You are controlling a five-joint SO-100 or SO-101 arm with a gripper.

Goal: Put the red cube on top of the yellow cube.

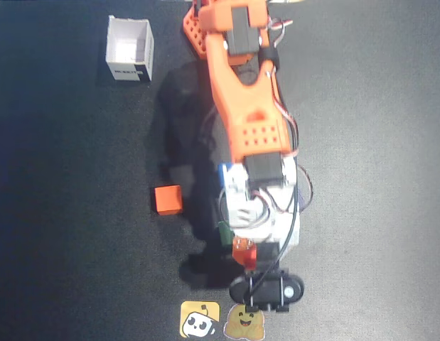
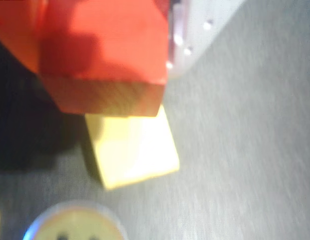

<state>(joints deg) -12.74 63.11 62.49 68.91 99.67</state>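
Note:
In the wrist view the red cube (image 2: pixel 107 50) fills the upper left, with my gripper (image 2: pixel 102 55) shut on it between an orange finger (image 2: pixel 17 35) on the left and a white finger (image 2: pixel 192 30) on the right. The pale yellow cube (image 2: pixel 132 150) lies on the grey mat right below it, its upper edge hidden by the red cube. Whether the two cubes touch is not clear. In the overhead view the red cube (image 1: pixel 244 253) shows at the gripper (image 1: pixel 244 254) tip; the yellow cube is hidden under the arm there.
An orange-red cube (image 1: pixel 168 199) lies left of the arm. Blue (image 1: pixel 223 172) and green (image 1: pixel 223 231) cubes peek out beside the wrist. A white open box (image 1: pixel 129 48) stands at the back left. Two cartoon stickers (image 1: pixel 200 319) (image 1: pixel 246 323) sit at the front edge.

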